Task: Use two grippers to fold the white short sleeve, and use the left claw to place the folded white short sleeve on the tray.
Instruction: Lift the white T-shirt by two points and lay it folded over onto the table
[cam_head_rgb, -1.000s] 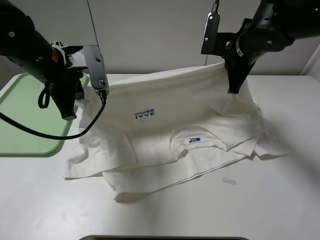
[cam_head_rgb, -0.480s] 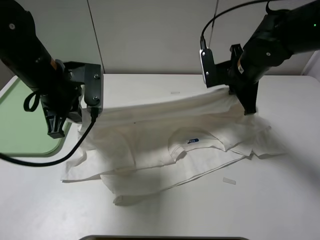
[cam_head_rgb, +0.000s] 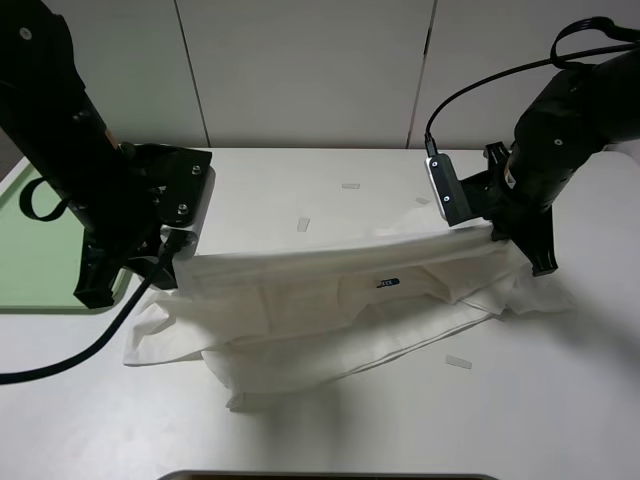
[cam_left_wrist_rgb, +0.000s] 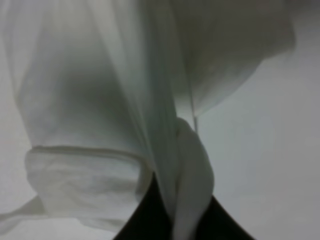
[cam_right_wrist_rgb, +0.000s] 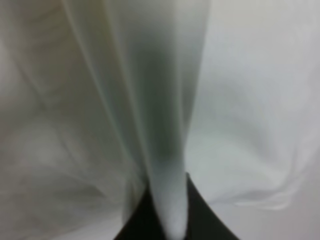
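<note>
Two: left tool (cam_left_wrist_rgb: 172, 220), right tool (cam_right_wrist_rgb: 167, 215) clamp white short sleeve (cam_head_rgb: 330, 310) | white table (cam_head_rgb: 520, 400) | panelled wall (cam_head_rgb: 310, 70)

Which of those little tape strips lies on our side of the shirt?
The strip lying alone near the front right of the shirt; the other strips lie behind the shirt, toward the wall.

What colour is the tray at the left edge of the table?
The tray is pale green, seen best in the exterior high view.

Flat white tabletop (cam_head_rgb: 560, 420) carries small pale tape strips: far strip (cam_head_rgb: 350, 186), middle strip (cam_head_rgb: 303, 224), near strip (cam_head_rgb: 458, 362). Pale panelled wall (cam_head_rgb: 310, 70) stands behind.
</note>
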